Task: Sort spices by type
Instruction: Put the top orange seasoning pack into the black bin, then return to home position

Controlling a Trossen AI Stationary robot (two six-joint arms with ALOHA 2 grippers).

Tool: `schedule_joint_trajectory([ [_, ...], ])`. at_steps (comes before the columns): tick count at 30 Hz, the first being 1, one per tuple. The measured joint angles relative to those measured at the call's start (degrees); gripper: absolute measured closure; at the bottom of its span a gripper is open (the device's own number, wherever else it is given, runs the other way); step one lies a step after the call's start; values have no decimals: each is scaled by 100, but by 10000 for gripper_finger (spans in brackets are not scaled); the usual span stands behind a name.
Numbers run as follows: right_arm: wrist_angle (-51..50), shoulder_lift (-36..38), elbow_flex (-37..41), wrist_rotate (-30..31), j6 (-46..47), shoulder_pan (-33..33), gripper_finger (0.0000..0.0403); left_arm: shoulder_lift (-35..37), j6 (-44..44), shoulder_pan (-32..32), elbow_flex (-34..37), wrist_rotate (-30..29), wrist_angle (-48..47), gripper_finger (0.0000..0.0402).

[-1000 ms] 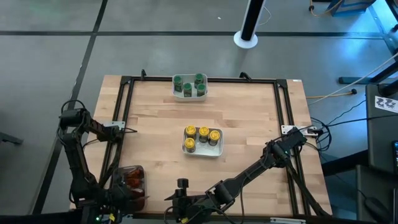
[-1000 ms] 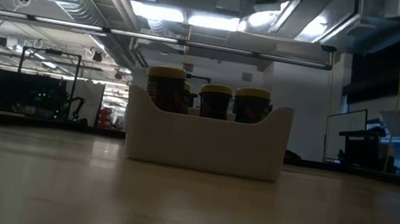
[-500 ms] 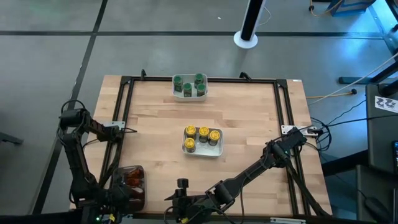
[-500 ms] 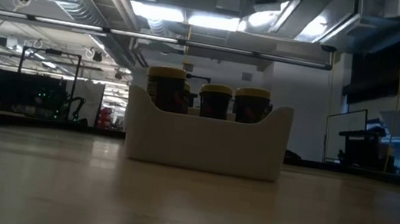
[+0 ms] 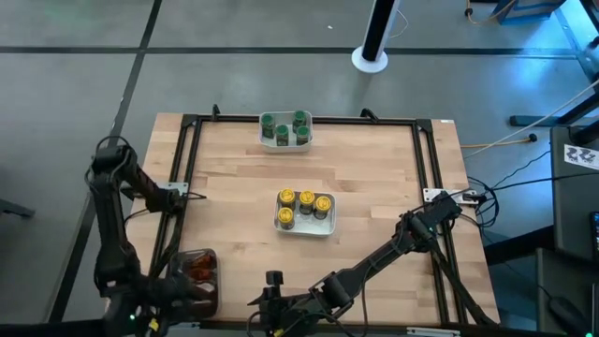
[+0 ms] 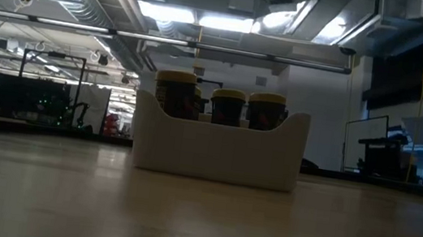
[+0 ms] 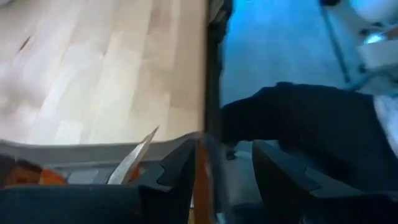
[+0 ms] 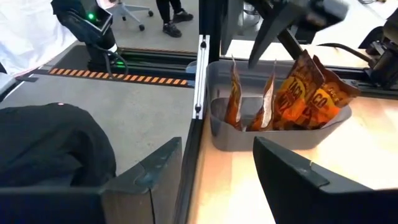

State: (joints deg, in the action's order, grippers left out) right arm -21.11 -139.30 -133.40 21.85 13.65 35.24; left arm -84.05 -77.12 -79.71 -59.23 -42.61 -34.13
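A pale wooden table (image 5: pixel 365 187) with a black metal frame fills the high view. Two dark arms reach in at its near edge: the left pincer (image 7: pixel 221 168) hangs over the grey tray (image 5: pixel 198 276) at the near left corner, its fingers spread and holding nothing; the right pincer (image 8: pixel 217 165) is held high above the near edge, fingers also apart and empty. Only the right wrist view shows the tray's contents clearly: crinkled, glossy orange packets (image 8: pixel 292 93) standing on edge inside the translucent plastic tray. A white bowl (image 5: pixel 304 225) at the centre holds yellow-capped jars (image 5: pixel 305 198); another bowl (image 5: pixel 285 142) at the far edge holds green-capped jars (image 5: pixel 299 119). The low view shows only the central bowl, smooth-walled, with the jars rising above its rim.
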Motion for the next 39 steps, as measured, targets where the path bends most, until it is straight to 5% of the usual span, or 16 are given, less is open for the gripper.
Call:
schedule_joint_trajectory([
  [8,-86,42,-4,-12,-62,0,203,634,1213,554,-2,-402,73,259],
  [18,-1833,866,-17,48,-353,-244,224,1191,3845,2006,24,-289,78,259],
  [28,-3140,1062,-2,-123,-499,-747,287,2704,5753,3469,1068,1113,990,261],
  [39,-3748,1219,-7,-1274,-877,-1474,332,4548,7068,5149,2821,1940,2575,331],
])
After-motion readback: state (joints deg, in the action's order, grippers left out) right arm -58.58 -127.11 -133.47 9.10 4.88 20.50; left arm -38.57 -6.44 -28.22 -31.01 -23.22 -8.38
